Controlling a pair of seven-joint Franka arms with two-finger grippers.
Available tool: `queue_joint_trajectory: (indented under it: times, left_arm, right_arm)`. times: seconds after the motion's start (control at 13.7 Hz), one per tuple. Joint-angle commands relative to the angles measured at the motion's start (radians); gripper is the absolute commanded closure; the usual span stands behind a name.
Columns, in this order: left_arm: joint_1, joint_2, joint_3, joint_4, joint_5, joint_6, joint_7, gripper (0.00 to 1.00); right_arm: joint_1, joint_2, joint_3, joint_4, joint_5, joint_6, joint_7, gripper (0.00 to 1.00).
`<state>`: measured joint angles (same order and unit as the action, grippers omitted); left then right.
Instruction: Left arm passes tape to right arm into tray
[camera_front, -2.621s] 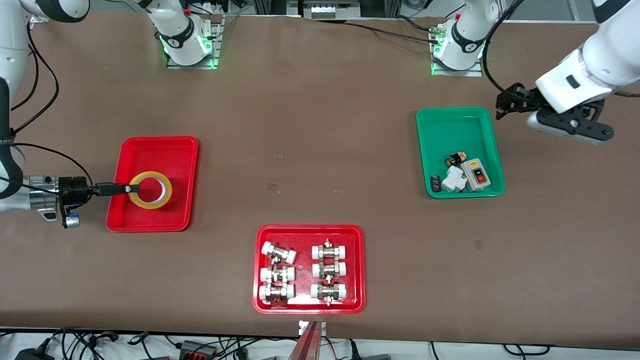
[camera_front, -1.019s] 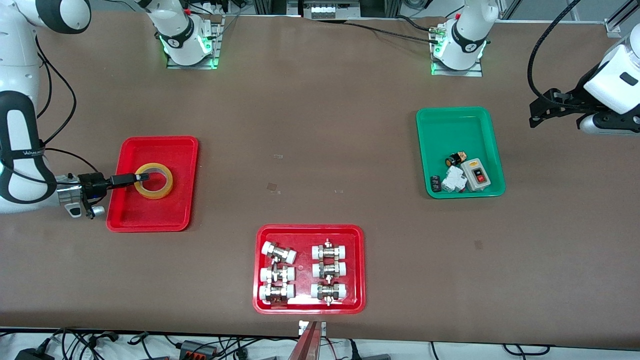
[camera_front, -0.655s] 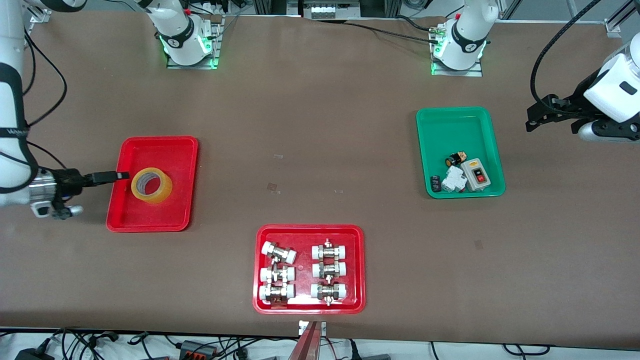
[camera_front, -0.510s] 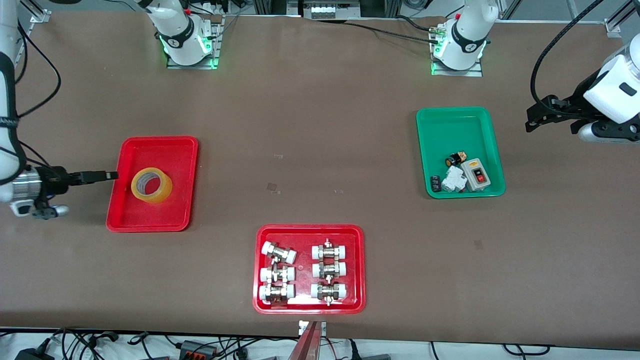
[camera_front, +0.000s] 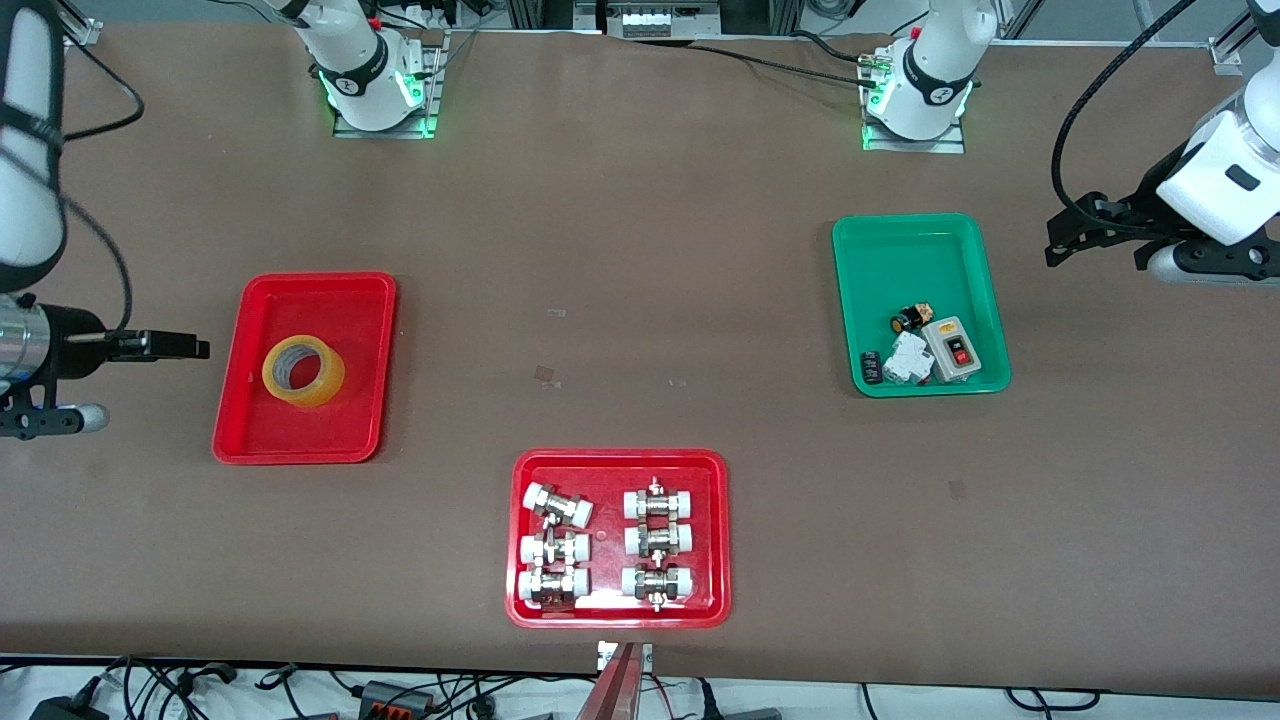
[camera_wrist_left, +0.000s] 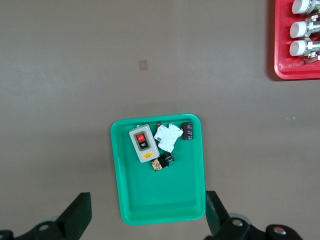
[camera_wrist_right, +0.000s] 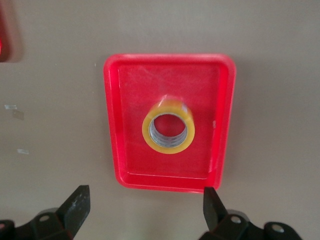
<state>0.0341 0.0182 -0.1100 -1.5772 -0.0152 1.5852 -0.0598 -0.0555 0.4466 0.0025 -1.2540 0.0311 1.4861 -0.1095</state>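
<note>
The tape (camera_front: 303, 370) lies flat in the tray (camera_front: 352, 300), about at its middle, touched by nothing; in the right wrist view the tape (camera_wrist_right: 168, 131) shows its pale core and the tray (camera_wrist_right: 225, 100) is seen whole.

The right gripper (camera_front: 185, 346) hangs over the bare bench (camera_front: 640, 250) just beside the tray's edge toward the right arm's end. Its fingers (camera_wrist_right: 76, 204) are spread wide and hold nothing, though only their tips show in the wrist view and the front view sees them edge-on. Most of the right arm is cut off at the picture's edge.

The left gripper (camera_front: 1063, 238) waits over the bench at the left arm's end, near the green tray (camera_front: 905, 240). Its fingers (camera_wrist_left: 79, 216) are likewise released and empty. The green tray (camera_wrist_left: 125, 190) holds a switch box (camera_wrist_left: 142, 142) and small parts too small to tell.

A second red tray (camera_front: 520, 540) with fittings (camera_front: 555, 545) lies nearest the front camera; the left wrist view shows only its corner.
</note>
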Motion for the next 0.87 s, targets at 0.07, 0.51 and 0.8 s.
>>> queue_joint_trajectory:
  times: [0.07, 0.51, 0.8]
  left_arm:
    - [0.006, -0.029, -0.005, -0.027, 0.000, 0.001, -0.002, 0.00]
    - [0.006, -0.027, -0.002, -0.026, 0.001, 0.001, -0.003, 0.00]
    - [0.006, -0.027, 0.000, -0.026, 0.001, -0.001, -0.008, 0.00]
  right_arm:
    - [0.017, -0.009, -0.010, 0.086, -0.045, -0.018, 0.013, 0.00]
    - [0.045, -0.078, -0.013, 0.053, -0.045, 0.060, 0.075, 0.00]
    - [0.043, -0.210, -0.019, -0.139, -0.054, 0.221, 0.105, 0.00]
